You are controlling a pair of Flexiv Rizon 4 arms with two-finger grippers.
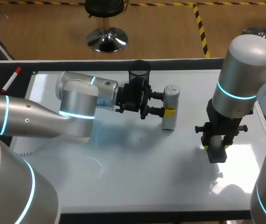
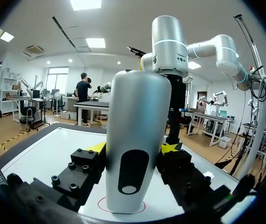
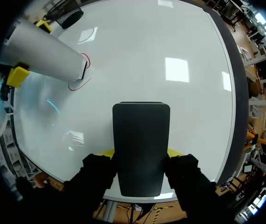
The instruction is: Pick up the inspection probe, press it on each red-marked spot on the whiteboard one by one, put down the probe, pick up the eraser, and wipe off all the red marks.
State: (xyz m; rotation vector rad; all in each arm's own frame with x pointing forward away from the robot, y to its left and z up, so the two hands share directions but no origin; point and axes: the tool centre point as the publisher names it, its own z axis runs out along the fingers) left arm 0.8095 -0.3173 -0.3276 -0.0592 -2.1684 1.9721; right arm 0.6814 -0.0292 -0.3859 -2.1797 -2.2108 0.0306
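The white cylindrical probe (image 1: 170,108) stands upright on the whiteboard (image 1: 146,182), and my left gripper (image 1: 166,103) is shut on it from both sides. In the left wrist view the probe (image 2: 133,140) rests its base inside a red ring (image 2: 102,203), between the yellow-tipped fingers (image 2: 97,147). My right gripper (image 1: 216,148) hovers over the board's right part, shut on the black eraser (image 1: 217,150). From the right wrist the eraser (image 3: 141,144) sits between the fingers (image 3: 105,153), with the probe (image 3: 44,56) and the red ring (image 3: 79,84) ahead of it.
A red-capped marker (image 1: 10,80) lies beside the board at the far left. A dark round cup (image 1: 139,71) stands at the board's far edge, just behind my left gripper. The board's dark frame (image 1: 170,215) runs along the near edge.
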